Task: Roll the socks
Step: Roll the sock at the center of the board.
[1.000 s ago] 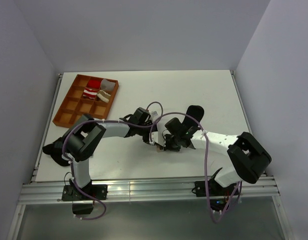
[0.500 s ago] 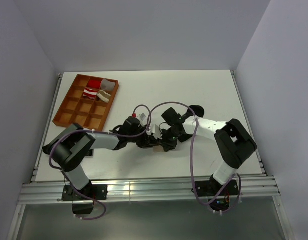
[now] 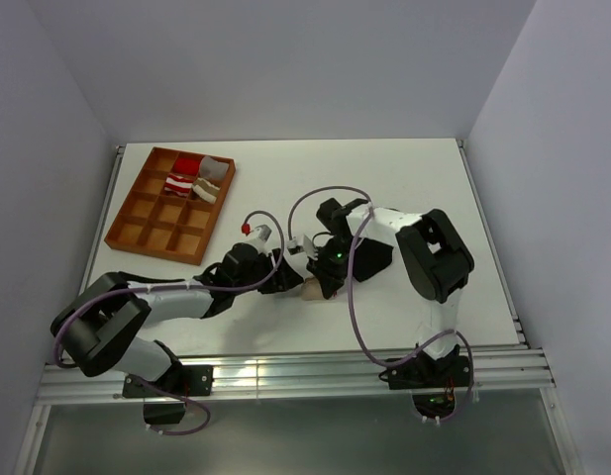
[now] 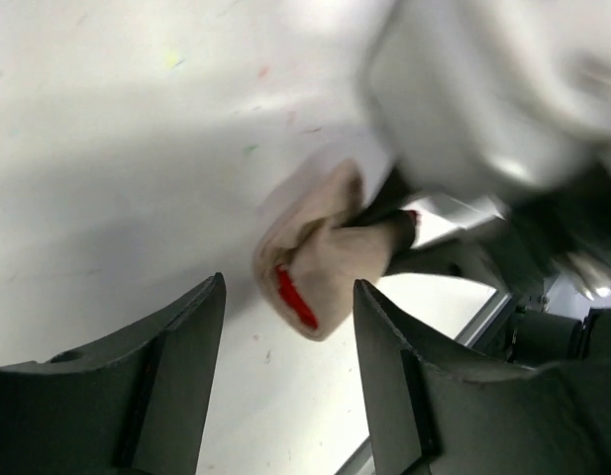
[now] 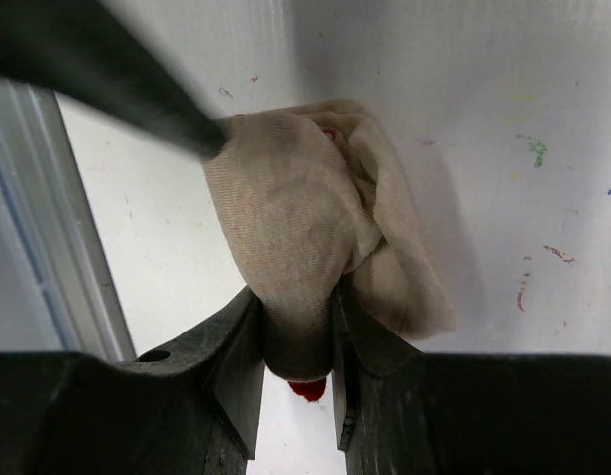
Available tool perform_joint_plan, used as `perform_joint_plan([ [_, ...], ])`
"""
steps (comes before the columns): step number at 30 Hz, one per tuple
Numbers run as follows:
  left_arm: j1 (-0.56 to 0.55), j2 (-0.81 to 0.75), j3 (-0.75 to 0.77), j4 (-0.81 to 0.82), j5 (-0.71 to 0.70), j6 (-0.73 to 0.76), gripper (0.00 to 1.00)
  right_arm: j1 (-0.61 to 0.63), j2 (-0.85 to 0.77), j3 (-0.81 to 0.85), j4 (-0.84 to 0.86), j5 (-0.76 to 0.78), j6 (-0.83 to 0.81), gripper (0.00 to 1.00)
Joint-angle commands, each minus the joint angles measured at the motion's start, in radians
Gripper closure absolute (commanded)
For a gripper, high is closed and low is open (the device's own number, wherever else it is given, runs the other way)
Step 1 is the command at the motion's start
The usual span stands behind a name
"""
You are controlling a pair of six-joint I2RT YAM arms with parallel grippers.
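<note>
The beige sock [image 5: 285,208] is bunched into a loose bundle on the white table, with a bit of its red end poking out below. My right gripper [image 5: 297,322] is shut on the bundle's near fold. In the top view the sock [image 3: 313,289] lies between both grippers, with the right gripper [image 3: 327,275] over it. My left gripper [image 4: 288,289] stands open just short of the bundle [image 4: 330,262], nothing between its fingers. A dark patch under the right arm looks like the black sock [image 3: 372,259], mostly hidden.
A brown divided tray [image 3: 137,223] sits at the table's far left, with red-and-white striped fabric bundles [image 3: 184,180] in its back cells. The two arms meet over the table's middle. The metal rail [image 3: 285,374] runs along the near edge.
My left gripper has opened and let go of the beige bundle, and its arm has stretched lower across the table. The right arm has swung in, still gripping the sock.
</note>
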Motion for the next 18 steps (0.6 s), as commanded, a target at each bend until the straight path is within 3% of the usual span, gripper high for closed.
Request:
perform_joint_plan([
  [1, -0.025, -0.028, 0.006, 0.101, -0.015, 0.130, 0.39, -0.029, 0.081, 0.073, -0.136, -0.004, -0.034, 0.84],
  [7, -0.054, 0.042, 0.020, 0.187, 0.036, 0.245, 0.37, -0.064, 0.179, 0.192, -0.223, -0.038, -0.027, 0.84],
  [18, -0.064, 0.159, 0.070, 0.232, 0.062, 0.276, 0.37, -0.075, 0.230, 0.215, -0.214, -0.015, 0.008, 0.84],
])
